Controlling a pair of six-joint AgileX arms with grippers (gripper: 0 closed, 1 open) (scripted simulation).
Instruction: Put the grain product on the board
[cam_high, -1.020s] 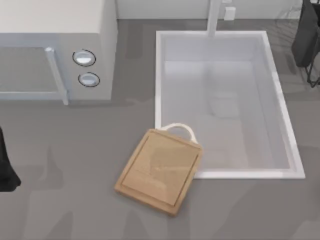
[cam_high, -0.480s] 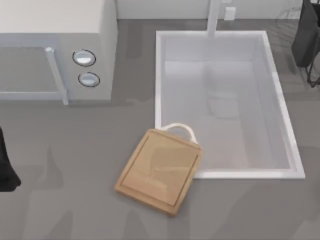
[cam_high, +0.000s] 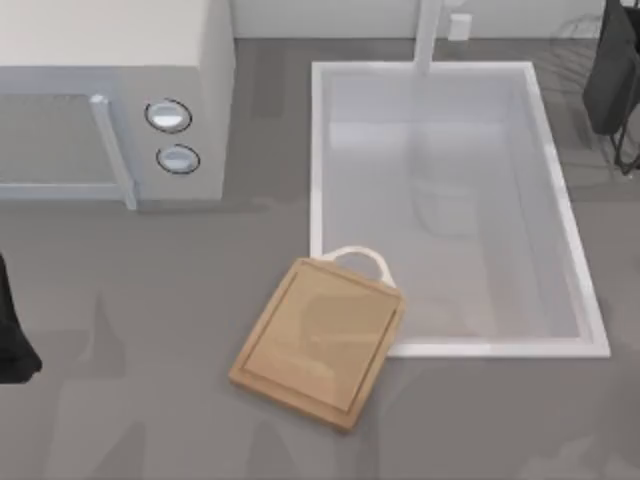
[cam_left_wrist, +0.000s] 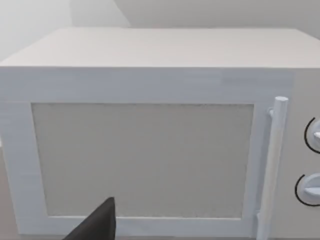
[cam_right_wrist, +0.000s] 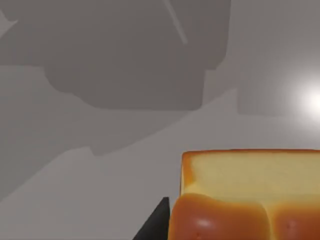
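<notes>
Closest in, on the right wrist view, the loaf of bread (cam_right_wrist: 250, 195) sits right under the camera: golden crust, pale cut face, held above the grey counter (cam_right_wrist: 75, 165). A dark tip of the right gripper (cam_right_wrist: 156, 222) is just beside the loaf's near corner. I cannot tell whether that gripper is wide or narrow, but it looks to have a hold on the bread. How the loaf lies relative to the board, I can't say.

Now the top view. The board (cam_high: 320, 345) has not budged over the last second. It lies bare and angled, its white loop handle (cam_high: 357, 258) over the rim of the sink (cam_high: 316, 160). What has changed is the soft shadow, which has drifted a little across the sink floor past the board, so an arm overhead is on the move. My read is that we're past the pick-up, with the carry to the board not yet done.

Well left of the board, the left arm (cam_high: 12, 340) is parked. Its gripper (cam_left_wrist: 97, 225) faces the microwave (cam_high: 110, 100), which stands beyond the board. Whether it is open or closed, I cannot tell.
</notes>
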